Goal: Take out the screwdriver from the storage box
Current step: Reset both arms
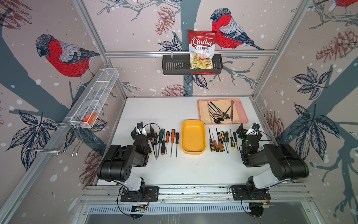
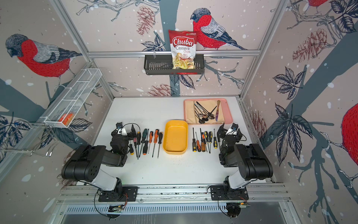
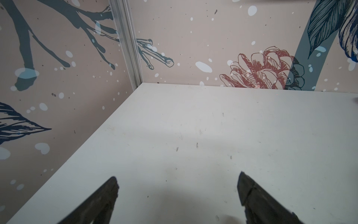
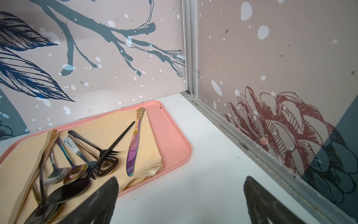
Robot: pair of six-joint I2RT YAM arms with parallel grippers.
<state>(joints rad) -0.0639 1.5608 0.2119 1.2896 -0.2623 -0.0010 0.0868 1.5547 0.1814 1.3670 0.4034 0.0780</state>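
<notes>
Yellow storage box (image 1: pixel 193 136) is sitting empty mid-frame; left gripper (image 3: pixel 178 180) and right gripper (image 4: pixel 181 182) are hanging spread, empty. Flanking screwdrivers (image 1: pixel 172 139) are likely rigid and light, handles offering the best grip.

storage box (image 1: pixel 193 138) between screwdrivers (image 1: pixel 172 140), tray (image 1: pixel 244 116) behind

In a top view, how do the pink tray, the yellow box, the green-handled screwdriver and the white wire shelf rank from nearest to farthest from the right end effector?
1. pink tray, just in front of the right end effector.
2. yellow box, toward the centre.
3. green-handled screwdriver, beyond the box, on the left.
4. white wire shelf, mounted high at the far left.
</notes>
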